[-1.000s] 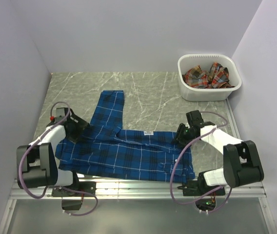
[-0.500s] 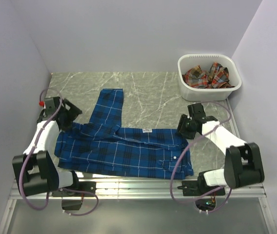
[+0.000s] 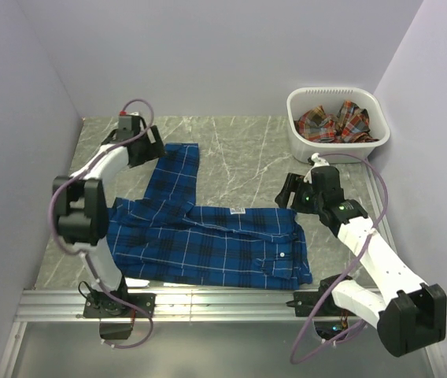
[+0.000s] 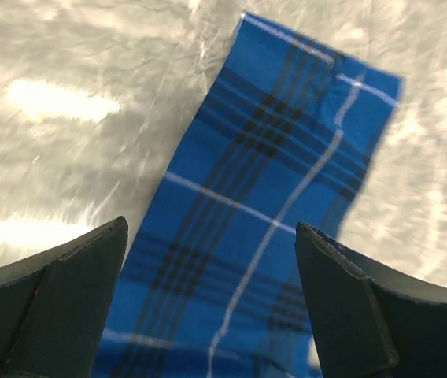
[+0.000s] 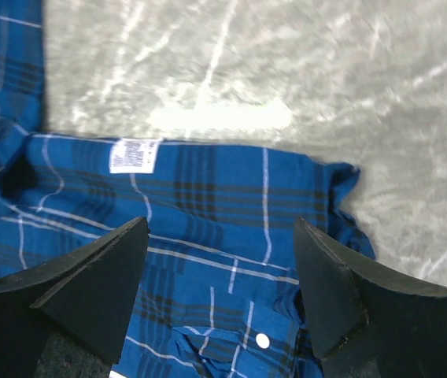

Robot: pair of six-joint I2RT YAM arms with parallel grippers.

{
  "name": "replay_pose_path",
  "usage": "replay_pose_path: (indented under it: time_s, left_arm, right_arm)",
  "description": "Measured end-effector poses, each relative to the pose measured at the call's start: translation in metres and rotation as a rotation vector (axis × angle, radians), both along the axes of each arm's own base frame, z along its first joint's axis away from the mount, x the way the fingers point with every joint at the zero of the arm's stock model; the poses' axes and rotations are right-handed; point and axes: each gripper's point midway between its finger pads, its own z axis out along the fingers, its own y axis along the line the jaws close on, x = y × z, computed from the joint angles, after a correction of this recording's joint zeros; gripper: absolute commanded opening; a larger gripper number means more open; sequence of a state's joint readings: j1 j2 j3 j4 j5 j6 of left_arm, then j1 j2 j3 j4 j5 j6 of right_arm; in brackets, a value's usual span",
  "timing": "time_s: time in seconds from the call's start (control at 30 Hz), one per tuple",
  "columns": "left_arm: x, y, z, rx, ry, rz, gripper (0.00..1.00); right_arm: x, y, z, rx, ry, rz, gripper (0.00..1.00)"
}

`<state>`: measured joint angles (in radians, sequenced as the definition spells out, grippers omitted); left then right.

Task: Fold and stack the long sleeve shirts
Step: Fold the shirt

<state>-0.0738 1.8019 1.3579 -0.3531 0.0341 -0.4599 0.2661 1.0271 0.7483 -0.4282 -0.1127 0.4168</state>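
left tool (image 3: 149,148): found at the far left of the tabletop (image 3: 239,153), jaws spread wide and nothing gripped. in the left wrist view the fingers (image 4: 74,276) are seen standing either side of the sleeve (image 4: 271,197), with the cuff end (image 4: 322,59) lying ahead of them. contact with the cloth cannot be told.

blue shirt (image 3: 208,244): laid flat across the near middle of the tabletop, its body running left to right. one sleeve is extended from the left part of the body toward the far side, so its long axis is set near to far, at a right angle to the body. the cuff is the farthest part of the garment.

right tool (image 3: 288,194): held over the far right edge of the shirt body, jaws released and empty. in the right wrist view the white label (image 5: 131,155) is seen beyond the fingers (image 5: 90,276), and bare tabletop past that.

red-orange shirt (image 3: 334,122): left crumpled in the white basket (image 3: 335,150) at the far right, well apart from both tools.

judgement: the sleeve is taken to be the part to be folded in next. the left tool is much the nearer to it, and a grasp near the cuff would be drawn toward the near right, along and across the sleeve's axis onto the body.
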Motion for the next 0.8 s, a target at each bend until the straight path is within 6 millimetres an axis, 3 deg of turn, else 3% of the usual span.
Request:
replay_pose_path:
  time_s: [0.13, 0.27, 0.47, 0.63, 0.73, 0.77, 0.8]
  left_arm:
    - [0.024, -0.006, -0.032, 0.042, 0.050, -0.052, 0.91]
    - [0.038, -0.007, -0.055, 0.065, 0.072, -0.085, 0.89]
    - [0.063, -0.012, -0.078, 0.065, 0.067, -0.126, 0.87]
    - [0.088, -0.023, -0.077, 0.045, 0.015, -0.159, 0.79]
    - [0.093, -0.032, -0.077, 0.029, -0.002, -0.181, 0.60]
    - [0.093, -0.036, -0.078, 0.021, -0.002, -0.187, 0.47]
    - [0.092, -0.040, -0.079, 0.011, 0.000, -0.196, 0.41]
  right_arm:
    - [0.001, 0.005, 0.011, 0.012, -0.053, 0.026, 0.81]
    - [0.000, 0.008, 0.007, 0.019, -0.052, 0.044, 0.81]
    - [-0.004, 0.010, 0.002, 0.022, -0.039, 0.059, 0.80]
    - [-0.004, 0.009, 0.002, 0.022, -0.039, 0.059, 0.80]
    - [-0.004, 0.009, 0.002, 0.019, -0.039, 0.056, 0.79]
    - [-0.004, 0.009, 0.002, 0.019, -0.039, 0.056, 0.79]
    - [-0.004, 0.009, 0.002, 0.019, -0.039, 0.056, 0.79]
